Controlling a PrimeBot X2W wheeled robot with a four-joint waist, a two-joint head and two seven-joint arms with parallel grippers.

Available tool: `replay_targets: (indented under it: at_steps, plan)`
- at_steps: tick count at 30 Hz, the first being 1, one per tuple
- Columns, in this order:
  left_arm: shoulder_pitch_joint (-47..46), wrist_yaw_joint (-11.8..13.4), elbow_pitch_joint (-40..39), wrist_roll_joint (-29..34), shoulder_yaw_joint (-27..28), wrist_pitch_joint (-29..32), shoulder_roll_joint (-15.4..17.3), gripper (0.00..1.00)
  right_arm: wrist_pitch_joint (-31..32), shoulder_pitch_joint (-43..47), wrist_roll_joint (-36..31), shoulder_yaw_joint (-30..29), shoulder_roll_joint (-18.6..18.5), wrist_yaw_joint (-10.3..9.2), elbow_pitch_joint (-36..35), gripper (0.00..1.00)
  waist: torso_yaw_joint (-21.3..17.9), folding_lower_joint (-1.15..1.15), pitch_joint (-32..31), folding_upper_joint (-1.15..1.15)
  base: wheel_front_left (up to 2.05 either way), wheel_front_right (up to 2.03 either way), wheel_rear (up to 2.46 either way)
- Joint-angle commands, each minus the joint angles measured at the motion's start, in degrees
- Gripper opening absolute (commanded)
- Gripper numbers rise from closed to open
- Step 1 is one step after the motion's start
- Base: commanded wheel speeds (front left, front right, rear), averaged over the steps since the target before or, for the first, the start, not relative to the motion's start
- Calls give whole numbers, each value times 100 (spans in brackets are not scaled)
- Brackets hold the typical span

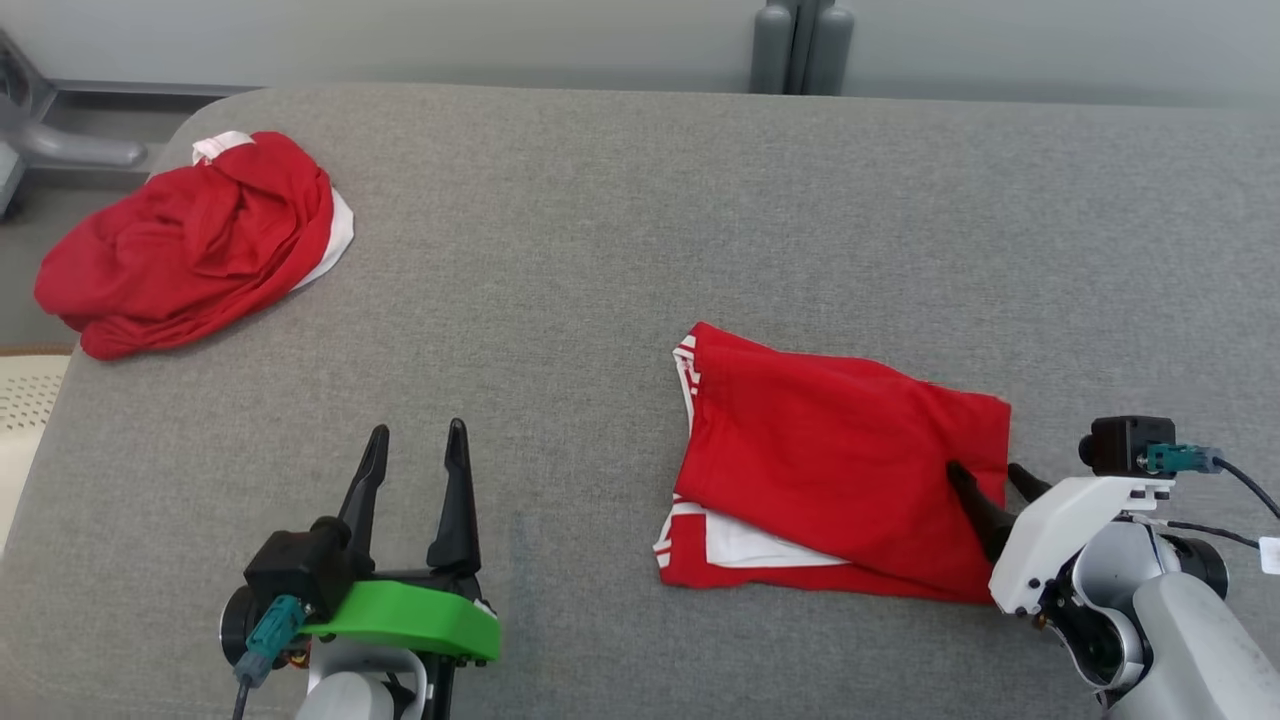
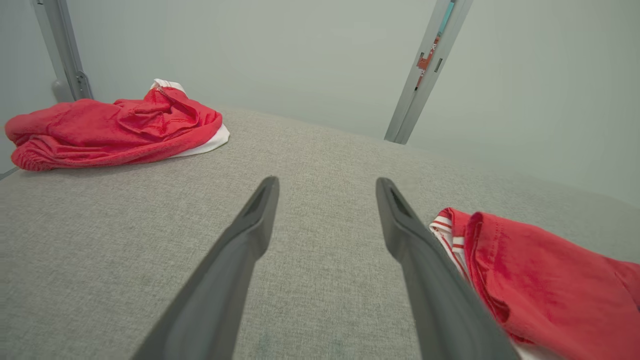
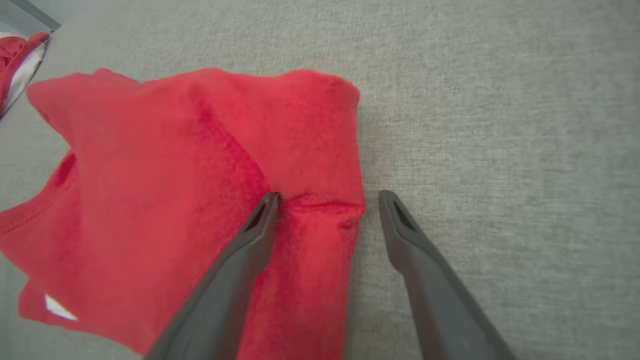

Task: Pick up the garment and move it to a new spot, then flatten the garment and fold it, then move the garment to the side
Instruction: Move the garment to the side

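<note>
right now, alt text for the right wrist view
The open right gripper straddles the edge of a folded red garment, one finger over the cloth, the other over bare grey surface. A second red garment shows top left.

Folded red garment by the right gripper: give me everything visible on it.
The folded red garment looks like soft knit fabric, red with white striped trim on its left edge and a white layer peeking out at the near-left corner. It lies flat, roughly rectangular and slightly wrinkled, on the grey fabric surface, right of centre. The right gripper stands open astride its right edge, with one finger on the cloth and the other on the surface beside it.
</note>
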Motion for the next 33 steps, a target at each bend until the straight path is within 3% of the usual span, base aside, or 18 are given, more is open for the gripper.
replay_targets:
  at_steps: [1,3,4,5,6,7,13,17,25,33]
  plan:
    - [-88,32,-14,-38,1,-2,8,100,10,-109,30,59,-64,-1,91,100,154,0,155,0,0,0,0]
    - [-107,37,-26,-44,0,-2,8,100,3,-179,65,177,-85,-1,215,100,175,0,186,0,0,0,0]
    - [-109,41,-32,-45,0,-2,8,100,-4,-205,86,216,-99,0,261,93,177,0,196,0,0,0,0]
    - [-109,42,-37,-43,3,-2,8,100,-19,-244,90,249,-112,-1,308,39,173,0,205,0,0,0,0]
    - [-109,47,-40,-42,4,-2,8,100,-47,-288,81,273,-123,-1,339,27,164,0,211,0,0,0,0]
    - [-107,43,-44,-33,1,-2,8,100,-80,-336,59,303,-142,-1,368,0,145,0,217,0,0,0,0]
    - [-140,16,-83,40,-25,-2,7,100,-385,-662,-51,286,-289,-6,462,0,-160,0,259,0,0,0,0]
    - [-175,3,-141,103,-39,-2,8,100,-551,-888,-99,188,-392,-5,476,0,-602,0,335,0,0,0,0]
    - [-408,-153,-261,282,-109,-2,10,100,-841,-1312,-193,-209,-632,-4,478,0,-1918,0,715,0,0,0,0]
    - [-712,-237,-252,495,-258,27,152,100,-1268,-1693,-275,-256,-438,-4,605,0,-3040,0,1054,0,0,0,0]
